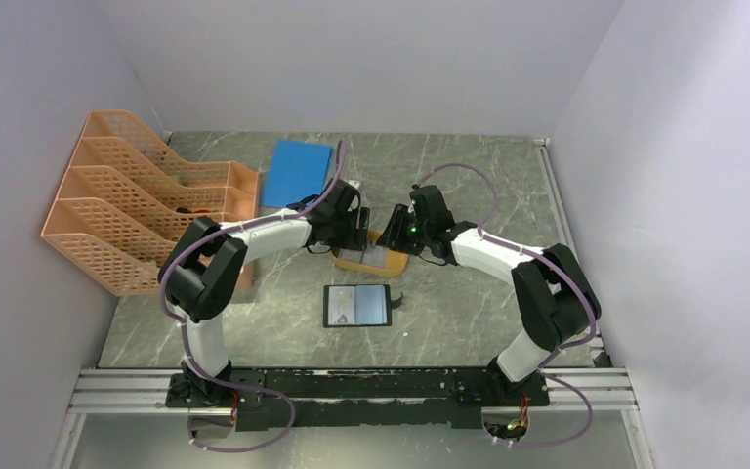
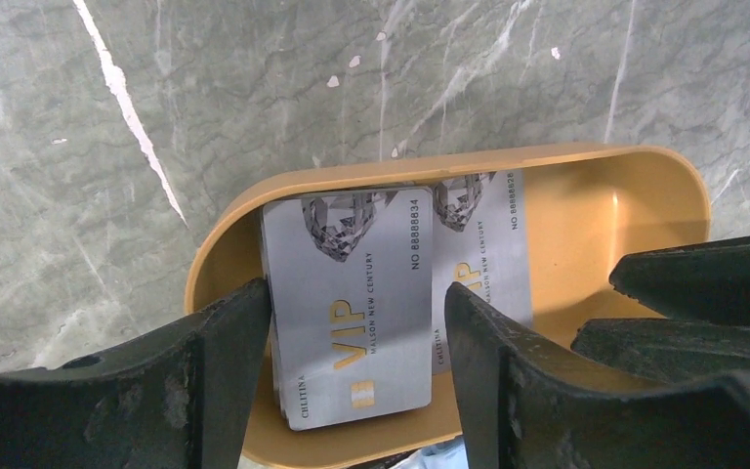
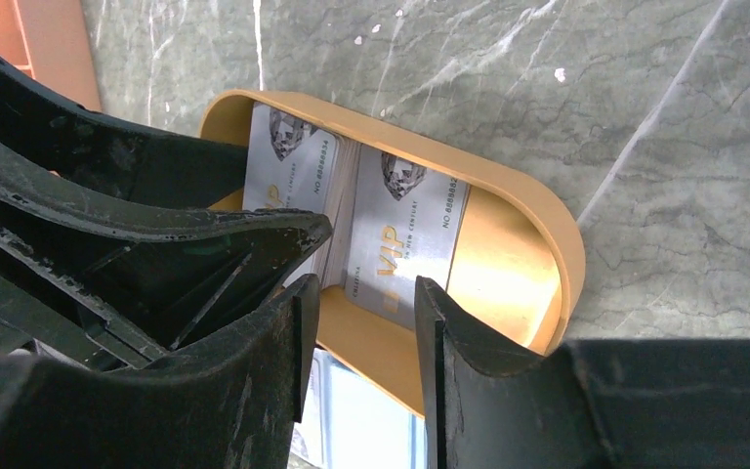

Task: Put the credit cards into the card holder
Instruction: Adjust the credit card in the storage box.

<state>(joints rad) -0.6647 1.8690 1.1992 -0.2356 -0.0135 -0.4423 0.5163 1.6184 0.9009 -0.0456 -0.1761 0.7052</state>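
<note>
The credit cards point(image 2: 347, 308) lie in an orange oval dish point(image 1: 388, 262) at the middle of the desk point(image 1: 469, 322), a small stack on one side and a single card point(image 2: 483, 249) lapping out from under it. Another is already in the card holder point(image 1: 356, 305), which lies open and flat nearer the arm bases, just short of the dish.

At far left stands a tiered orange file rack point(image 1: 122, 200), with a blue sheet point(image 1: 295, 171) behind the dish.

The left gripper point(image 2: 352, 391) hangs over the dish with its jaws apart, one on each long edge of the stack, holding nothing. The right gripper point(image 3: 361, 322) comes in from the other side, jaws also apart and empty, above the single card.

Risks, as I judge them: closing on the whole stack would lift several cards together, too thick for one pocket. The cards are thin and slick, so a pinch may slip or flip one out of the dish. The two grippers are crowded over one small dish and could knock each other or shove it.
</note>
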